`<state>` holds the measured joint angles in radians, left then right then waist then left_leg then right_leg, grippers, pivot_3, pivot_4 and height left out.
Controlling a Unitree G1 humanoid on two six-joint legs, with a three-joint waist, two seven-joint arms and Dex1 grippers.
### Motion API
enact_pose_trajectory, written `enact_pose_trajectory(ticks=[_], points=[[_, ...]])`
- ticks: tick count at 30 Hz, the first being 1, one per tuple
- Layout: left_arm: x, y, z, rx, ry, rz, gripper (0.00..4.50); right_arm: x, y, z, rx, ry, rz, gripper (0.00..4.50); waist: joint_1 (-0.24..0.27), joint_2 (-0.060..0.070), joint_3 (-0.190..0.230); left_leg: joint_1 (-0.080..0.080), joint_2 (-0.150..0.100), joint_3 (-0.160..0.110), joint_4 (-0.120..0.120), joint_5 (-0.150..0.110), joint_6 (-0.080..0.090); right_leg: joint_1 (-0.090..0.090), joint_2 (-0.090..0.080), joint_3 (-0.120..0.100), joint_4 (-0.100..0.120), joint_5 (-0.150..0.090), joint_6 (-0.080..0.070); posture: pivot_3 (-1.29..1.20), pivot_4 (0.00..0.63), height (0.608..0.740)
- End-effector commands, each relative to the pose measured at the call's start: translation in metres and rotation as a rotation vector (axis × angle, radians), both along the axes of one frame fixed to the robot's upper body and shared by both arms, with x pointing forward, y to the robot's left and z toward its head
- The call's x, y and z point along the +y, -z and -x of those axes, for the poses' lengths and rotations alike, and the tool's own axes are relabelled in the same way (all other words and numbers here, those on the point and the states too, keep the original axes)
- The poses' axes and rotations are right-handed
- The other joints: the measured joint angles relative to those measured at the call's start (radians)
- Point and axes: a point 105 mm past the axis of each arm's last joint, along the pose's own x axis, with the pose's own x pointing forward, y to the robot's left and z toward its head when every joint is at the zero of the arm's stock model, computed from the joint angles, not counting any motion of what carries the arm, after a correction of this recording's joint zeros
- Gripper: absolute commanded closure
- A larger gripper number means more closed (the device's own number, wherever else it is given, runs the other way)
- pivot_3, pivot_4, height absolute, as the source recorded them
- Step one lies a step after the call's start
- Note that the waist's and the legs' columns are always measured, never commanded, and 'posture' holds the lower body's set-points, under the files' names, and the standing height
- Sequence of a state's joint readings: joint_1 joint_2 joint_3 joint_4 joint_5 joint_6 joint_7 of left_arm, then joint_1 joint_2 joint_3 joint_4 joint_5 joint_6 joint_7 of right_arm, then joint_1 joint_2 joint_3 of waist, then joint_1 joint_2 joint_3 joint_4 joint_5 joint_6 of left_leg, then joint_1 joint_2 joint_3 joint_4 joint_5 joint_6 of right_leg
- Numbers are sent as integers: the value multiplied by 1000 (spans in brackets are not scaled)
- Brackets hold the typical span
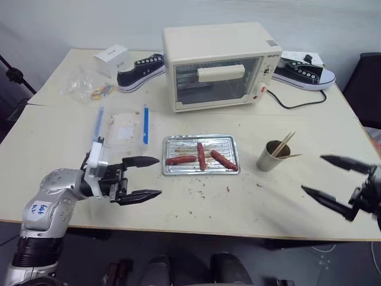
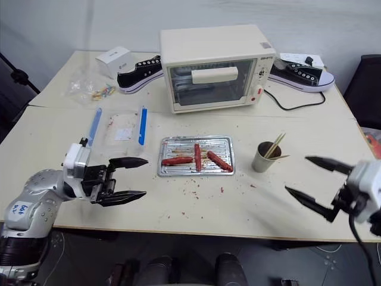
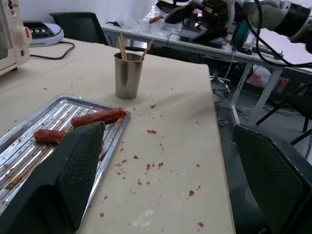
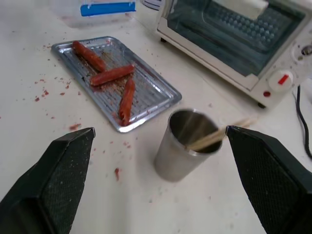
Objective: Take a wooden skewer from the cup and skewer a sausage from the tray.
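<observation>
The surface (image 1: 250, 202) was pale, made of 2 tabletops joined, and speckled with red-brown crumbs near its front half. At its back stood a cream toaster oven (image 1: 221, 65) with a glass door, flanked by 2 dark sneakers (image 1: 141, 70), 1 on each side. To my left of centre lay a clear plastic box (image 1: 122, 128) with blue clips. The tray (image 1: 200, 168) sat at the centre, in front of the oven, greasy and ribbed. It held 3 sausages: 1 sausage (image 1: 181, 159) lay crosswise toward my left, 1 stood lengthwise in the middle, and 1 lay angled toward my right. All 3 were inside the tray.

My left claw (image 1: 143, 177) hovered above the surface just to the left of the tray, pointing toward it, both fingers spread wide and grasping nothing. My right claw (image 1: 321, 176) hovered near the front right edge of the surface, beside the cup and apart from it, likewise spread wide and empty.

The cup (image 1: 272, 157) stood upright to the right of the tray, well clear of it. Several wooden skewers leaned inside; a wooden skewer (image 1: 284, 144) projected above the rim, tilted to the right.
</observation>
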<state>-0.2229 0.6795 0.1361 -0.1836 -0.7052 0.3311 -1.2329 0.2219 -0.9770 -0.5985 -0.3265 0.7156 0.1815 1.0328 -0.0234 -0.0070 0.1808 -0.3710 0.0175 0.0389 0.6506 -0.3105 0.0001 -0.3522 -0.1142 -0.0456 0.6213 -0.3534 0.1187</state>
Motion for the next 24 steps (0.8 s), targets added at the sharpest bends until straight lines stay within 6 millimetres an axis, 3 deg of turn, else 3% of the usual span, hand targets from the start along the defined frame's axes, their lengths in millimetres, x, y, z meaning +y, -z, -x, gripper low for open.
enact_pose_trajectory(ticks=[1, 10, 11, 15, 24], points=[[-6, -6, 5, -21, 23, 14, 59, -1, 4, -10, 81, -25, 19, 0, 4, 0, 0, 0, 0, 0, 0, 0, 0, 0, 0, -1, 0, 0, 0, 0, 150, 740], [-16, -6, 10, -32, -4, 46, 59, -7, 15, -44, 155, -51, 60, 0, 22, 0, 0, -3, -2, 0, 3, 0, 2, 0, 0, -4, -1, 1, 2, 0, 150, 740], [-17, -6, 11, -31, -6, 46, 21, -8, 17, -47, 158, -51, 67, 189, 22, 0, 0, -3, -2, 0, 3, 0, 2, 0, 0, -4, -1, 1, 2, 0, 150, 740], [-18, -6, 13, -34, -14, 49, 0, -10, 20, -53, 169, -58, 82, 1235, 22, 0, 0, -3, -2, 0, 3, 0, 2, 0, 0, -4, -1, 1, 2, 0, 150, 740], [-21, -3, 13, -42, -31, 51, 0, -10, 8, -56, 160, -100, 81, 4445, 22, 0, 0, -3, -2, 1, 4, 0, 2, 0, 0, -4, -1, 1, 2, 0, 150, 740]])
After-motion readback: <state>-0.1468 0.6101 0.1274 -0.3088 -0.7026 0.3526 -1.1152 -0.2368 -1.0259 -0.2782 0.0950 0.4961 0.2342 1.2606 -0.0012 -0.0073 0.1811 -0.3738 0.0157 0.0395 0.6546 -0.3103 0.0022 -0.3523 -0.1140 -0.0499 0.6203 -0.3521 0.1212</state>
